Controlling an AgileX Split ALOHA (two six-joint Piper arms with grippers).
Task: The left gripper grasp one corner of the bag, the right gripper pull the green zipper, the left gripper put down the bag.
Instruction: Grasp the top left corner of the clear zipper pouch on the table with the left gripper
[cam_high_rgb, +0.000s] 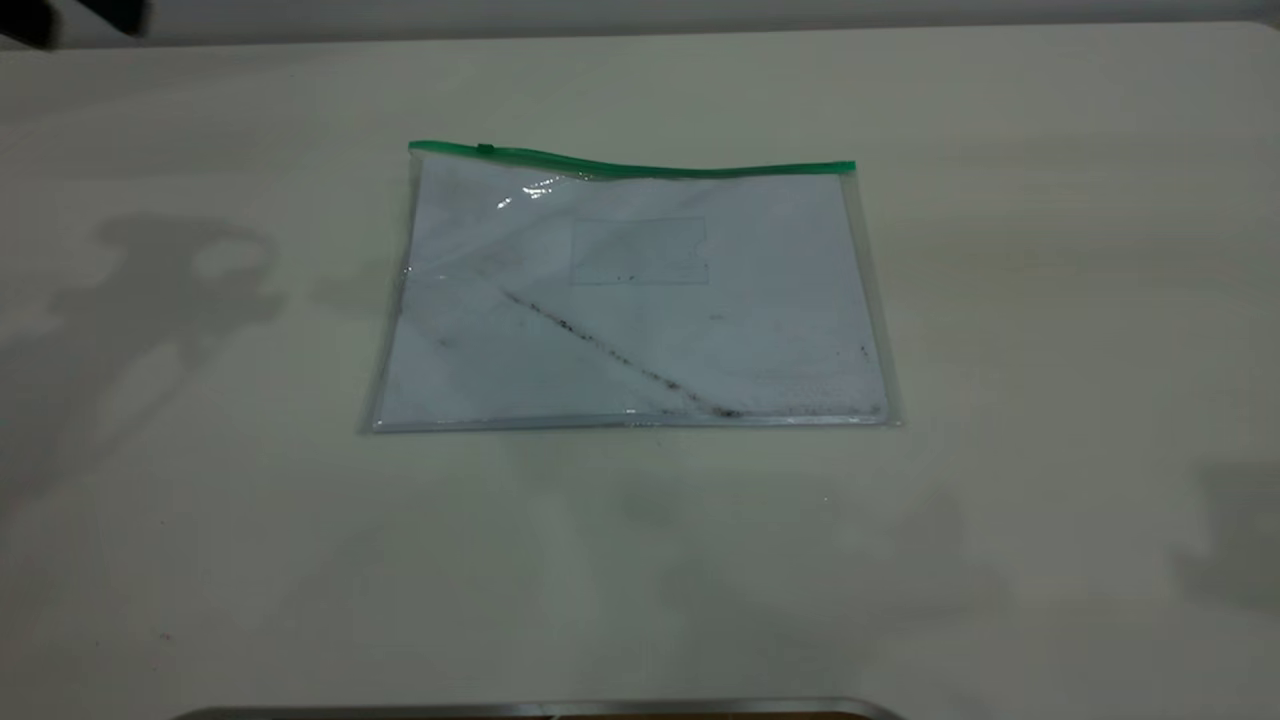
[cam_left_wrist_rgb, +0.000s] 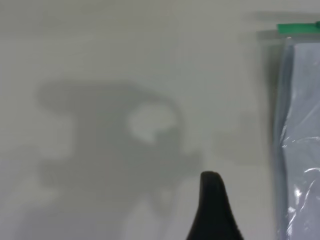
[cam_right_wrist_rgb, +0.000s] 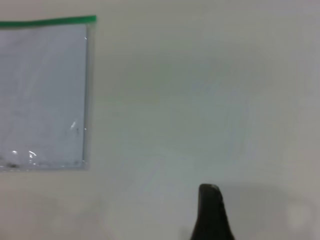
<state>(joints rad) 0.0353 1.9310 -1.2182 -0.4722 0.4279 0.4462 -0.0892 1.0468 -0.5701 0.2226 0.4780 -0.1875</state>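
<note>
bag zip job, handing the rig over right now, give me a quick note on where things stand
Left gripper: off the bag's left side above bare table, holding nothing.
Right gripper: off the bag's right side, also holding nothing.
Bag: flat on the table, untouched; green zipper along its far edge, slider tab near the left end.
Done: nothing yet.
Left: left gripper grasps a corner, right pulls the zipper, left sets the bag down.

The clear bag (cam_high_rgb: 640, 300) lies flat mid-table, green zipper (cam_high_rgb: 630, 164) along its far edge.
</note>
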